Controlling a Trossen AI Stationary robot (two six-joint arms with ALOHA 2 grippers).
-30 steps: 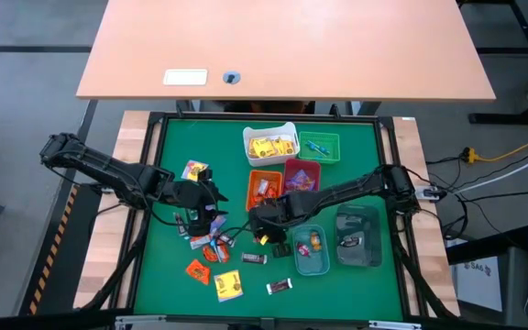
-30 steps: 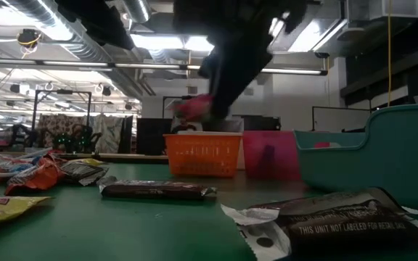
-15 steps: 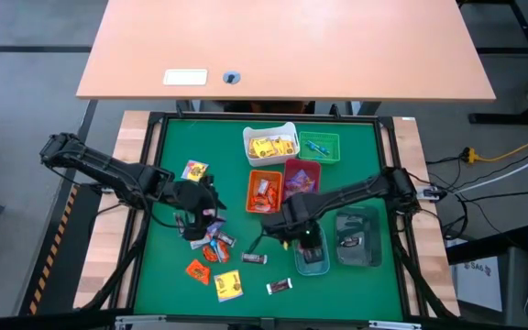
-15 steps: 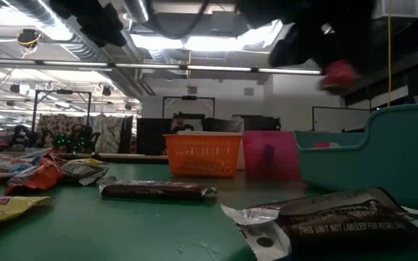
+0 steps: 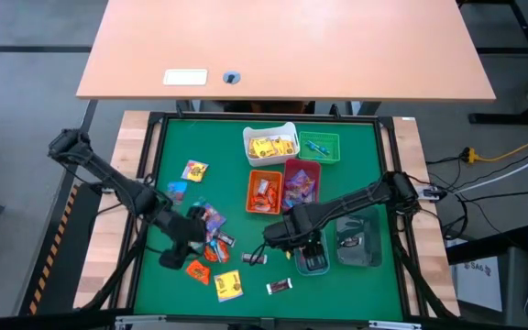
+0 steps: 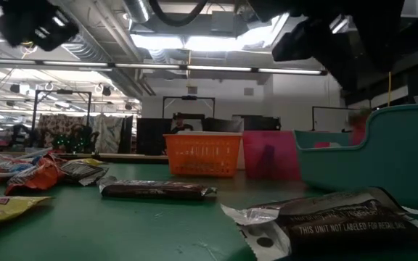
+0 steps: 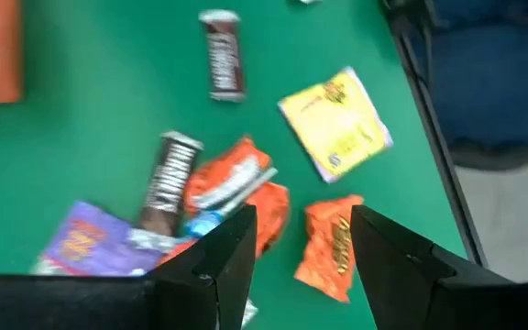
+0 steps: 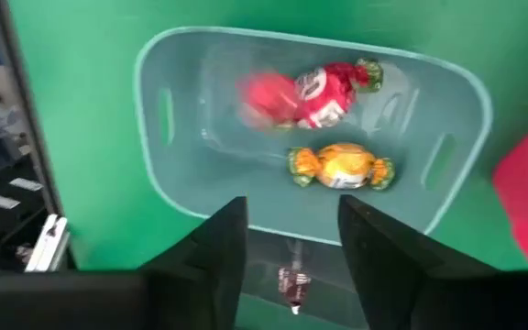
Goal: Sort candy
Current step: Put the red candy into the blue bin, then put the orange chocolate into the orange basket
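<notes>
On the left of the green-topped bench (image 5: 337,174), the left gripper (image 5: 174,254) hangs with fingers spread and nothing between them, at the near-left edge of the loose pile of small wrapped candy (image 5: 211,240). In its wrist view an orange crinkled wrapper (image 7: 333,246) lies just ahead in line with the gap between the fingers, with a second orange-and-white wrapper (image 7: 230,179) beside it. A dark brown bar (image 7: 168,176) and another dark brown bar (image 7: 222,66) both lie lengthwise away from the fingers, and a flat yellow packet (image 7: 335,123) sits off to one side. This arm is by far the nearer to the pile.

On the right, the right gripper (image 5: 308,246) hovers directly above the teal plastic bin (image 8: 191,64), fingers apart and holding nothing. A red-wrapped sweet (image 8: 312,90) and a gold twist-wrapped sweet (image 8: 341,165) lie in the bin; the red one is motion-blurred, so I judge it just released.

In the high view the arms cover part of the pile and of the teal bin. The low view shows the dark undersides of the arms.
</notes>
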